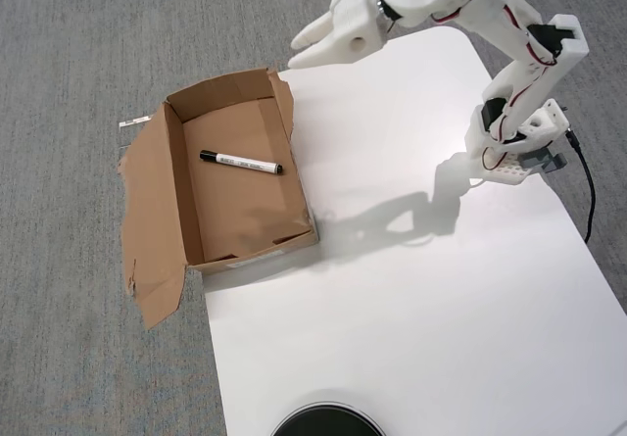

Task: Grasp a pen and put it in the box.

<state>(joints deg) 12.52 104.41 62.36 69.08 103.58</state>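
- The white arm [509, 34] rises from its base [514, 147] at the right edge of the white sheet [411, 299], bends sharply at the elbow near the top right, and reaches leftward across the top of the overhead view
- Its gripper [302, 52] hangs in the air past the box's upper right corner, over the seam between sheet and grey carpet [78, 34], its tips pointing down and to the left
- The two fingers sit close together with nothing between them; whether they are fully pressed shut I cannot tell from up here
- The pen [241, 163] lies flat on the floor of the box [176, 211], in the upper half, black cap toward the left wall, tilted a little down to the right
- Dark print runs along the pen's barrel but is too small to read
- A small white label strip [135, 121] lies on the carpet just beside the box's upper left corner; any writing on it is unreadable
- The arm's shadow [402, 222] falls on the sheet right of the box
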